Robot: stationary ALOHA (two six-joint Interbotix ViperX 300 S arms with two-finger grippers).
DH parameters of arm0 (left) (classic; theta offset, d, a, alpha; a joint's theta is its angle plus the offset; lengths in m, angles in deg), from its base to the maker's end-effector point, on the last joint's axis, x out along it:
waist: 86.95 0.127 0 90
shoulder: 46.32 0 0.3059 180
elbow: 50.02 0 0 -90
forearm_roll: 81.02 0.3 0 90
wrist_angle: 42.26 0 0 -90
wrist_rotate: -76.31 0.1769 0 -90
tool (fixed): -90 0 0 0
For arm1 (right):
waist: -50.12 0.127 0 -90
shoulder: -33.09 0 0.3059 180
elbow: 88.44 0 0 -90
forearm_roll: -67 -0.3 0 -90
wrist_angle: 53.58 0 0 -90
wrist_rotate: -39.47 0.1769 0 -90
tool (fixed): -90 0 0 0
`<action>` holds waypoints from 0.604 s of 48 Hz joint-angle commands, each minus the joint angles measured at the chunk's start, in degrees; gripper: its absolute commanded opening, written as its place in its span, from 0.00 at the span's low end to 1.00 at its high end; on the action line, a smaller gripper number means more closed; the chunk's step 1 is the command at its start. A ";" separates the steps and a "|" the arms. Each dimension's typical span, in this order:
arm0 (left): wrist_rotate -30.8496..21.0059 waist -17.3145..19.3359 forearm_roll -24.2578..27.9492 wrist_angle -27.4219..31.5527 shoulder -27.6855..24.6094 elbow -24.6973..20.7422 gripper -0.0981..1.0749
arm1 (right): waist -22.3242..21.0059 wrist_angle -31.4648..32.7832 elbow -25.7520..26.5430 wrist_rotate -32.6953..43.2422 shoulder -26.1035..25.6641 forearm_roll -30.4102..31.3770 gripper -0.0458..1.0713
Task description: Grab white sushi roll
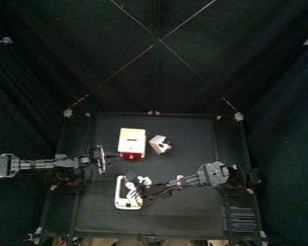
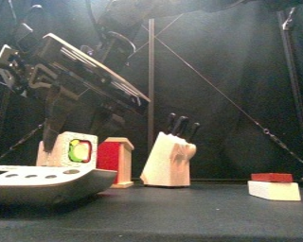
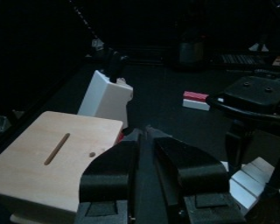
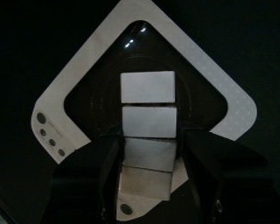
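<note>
Four white sushi rolls lie in a row on the dark inside of a white tray. My right gripper hangs over the tray with its jaws open, one on each side of the nearest white sushi roll. The two middle rolls and the far roll lie beyond it. From above, the right gripper sits over the tray near the table's front left. My left gripper is shut and empty, resting at the table's left.
A wooden toaster-like box and a pale knife block stand behind the tray. At the front right of the table lies a red-topped white piece. Black curtains close in the table on all sides.
</note>
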 commanded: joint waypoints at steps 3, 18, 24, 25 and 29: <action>0.09 0.09 0.09 -0.18 0.00 -0.62 0.59 | -0.09 0.97 1.41 0.00 -3.43 0.88 0.57; 0.00 0.09 0.09 -0.26 0.00 -0.62 0.59 | 0.35 1.85 1.41 0.00 -3.52 1.32 0.56; 0.00 0.18 0.09 -0.18 0.00 -0.62 0.59 | 0.26 1.76 1.41 0.00 -3.52 1.32 0.56; 0.00 0.18 0.00 -0.18 0.00 -0.53 0.59 | 0.26 1.85 1.41 0.00 -3.52 1.32 0.56; -0.09 0.09 0.00 -0.18 0.00 -0.44 0.59 | 0.26 1.76 1.41 0.00 -3.52 1.32 0.56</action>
